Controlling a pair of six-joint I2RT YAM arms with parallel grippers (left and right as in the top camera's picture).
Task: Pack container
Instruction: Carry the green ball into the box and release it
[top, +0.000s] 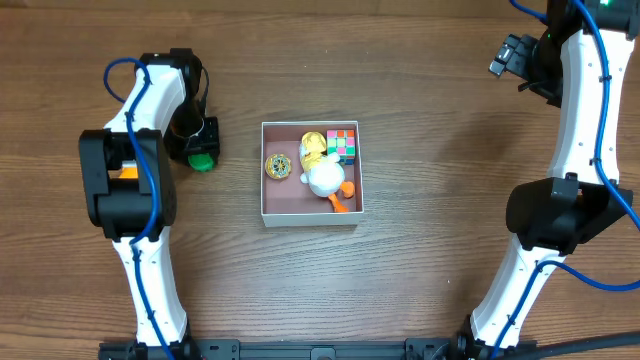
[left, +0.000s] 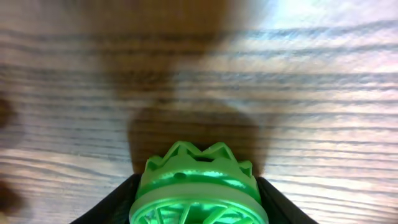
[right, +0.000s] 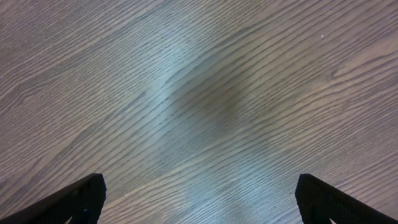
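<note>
Down low, the left end effector (left: 196, 208) clamps a green toy (left: 198, 183); the right end effector (right: 199, 200) gapes wide.

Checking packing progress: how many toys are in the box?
3 in the box: gold disc left, duck middle, colored cube in the far right corner; more may hide under the duck.

Wooden table (top: 430, 120) — brown, streaky grain
</note>
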